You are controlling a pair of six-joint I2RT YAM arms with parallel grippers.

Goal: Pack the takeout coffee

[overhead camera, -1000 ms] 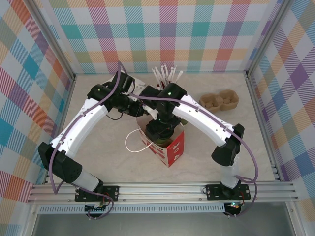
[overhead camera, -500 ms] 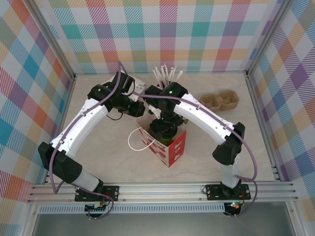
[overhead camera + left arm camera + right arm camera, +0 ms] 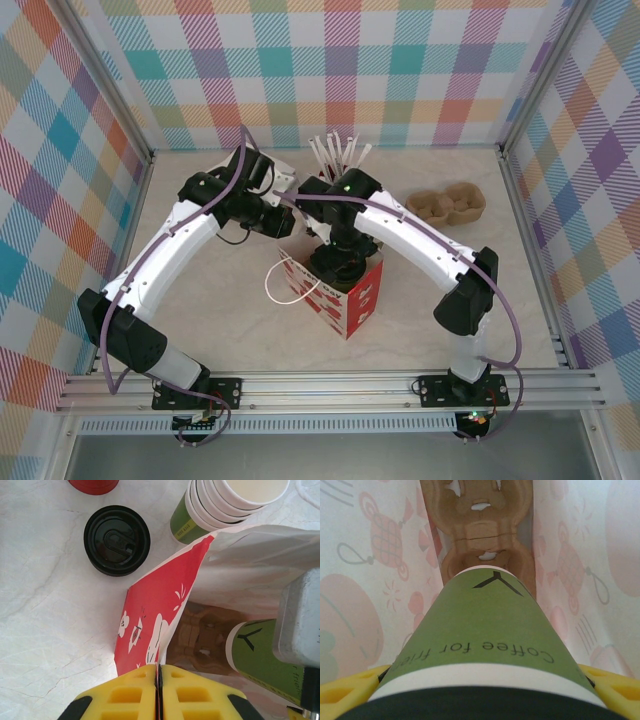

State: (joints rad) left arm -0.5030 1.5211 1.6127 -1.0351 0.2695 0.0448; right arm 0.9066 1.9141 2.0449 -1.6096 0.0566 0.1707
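my left pincer (image 3: 159, 680) pinches the red bag (image 3: 160, 610) by its rim, holding it open. my right pincer (image 3: 480, 695) grips the takeout coffee (image 3: 485, 640) inside the bag, seemingly not yet seated in the pulp carrier (image 3: 482, 545); seating and release remain.

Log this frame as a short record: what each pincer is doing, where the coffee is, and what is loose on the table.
left pincer: shut on the top edge of the red paper bag
right pincer: closed around the green coffee cup, black lid on
coffee position: inside the bag, above the brown carrier on its floor; seated or not, cannot tell
on table: loose black lid, stack of green cups, red cup, second carrier
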